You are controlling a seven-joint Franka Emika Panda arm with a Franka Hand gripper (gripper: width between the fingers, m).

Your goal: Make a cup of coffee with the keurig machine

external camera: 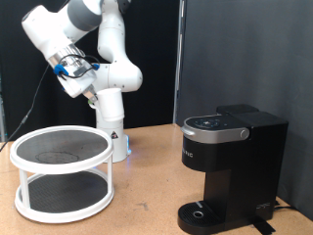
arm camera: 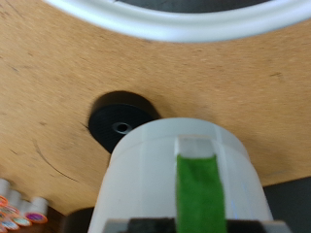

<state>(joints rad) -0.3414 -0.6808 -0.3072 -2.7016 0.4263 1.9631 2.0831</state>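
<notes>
The cup [arm camera: 185, 180], white and cylindrical with my gripper's green finger in front of it, fills the near part of the wrist view, far above the wooden table, with dark gripper parts at its near edge. My gripper [external camera: 74, 68] hangs high at the exterior view's upper left, above the white rack; the cup itself is not clear in that view. The keurig machine [external camera: 230, 162] stands on the table at the exterior view's right, black, lid down, its round drip base [external camera: 202, 211] bare. It is well apart from the gripper.
A white two-tier round rack [external camera: 61, 171] with dark mesh shelves stands at the exterior view's left; its rim [arm camera: 175, 21] shows in the wrist view. The black round shape in the wrist view is the keurig machine's drip base. Small coloured pods [arm camera: 21, 209] sit at the frame's corner.
</notes>
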